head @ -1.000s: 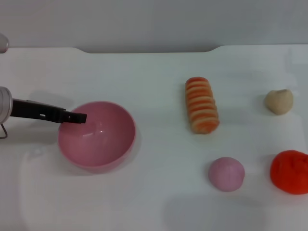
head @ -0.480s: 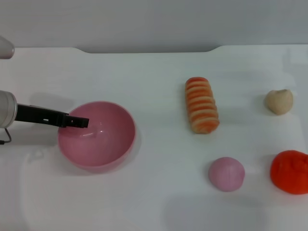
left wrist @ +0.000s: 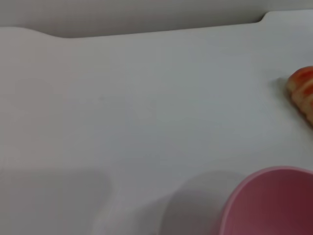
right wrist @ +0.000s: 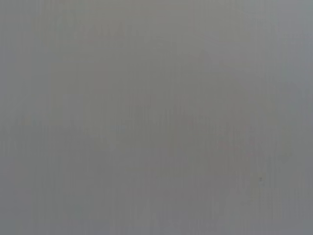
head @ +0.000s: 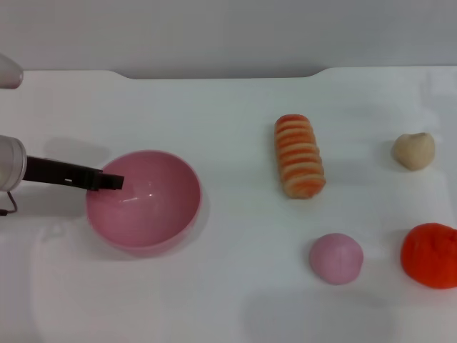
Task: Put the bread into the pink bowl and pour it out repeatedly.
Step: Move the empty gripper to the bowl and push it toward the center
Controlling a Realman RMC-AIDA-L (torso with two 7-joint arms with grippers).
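left gripper (head: 107,181) has drawn slightly back leftward at the pink bowl (head: 146,207) rim, frame left | finger state unclear | bread (head: 299,155) on surface (head: 228,286), right of centre

A glossy pink is shown by the pink bowl (head: 143,207). The bread (head: 299,155) is striped orange and cream. Beige heart-shaped bun (head: 413,150), pinkish-purple ball (head: 335,258) and white table (head: 228,300) are seen.
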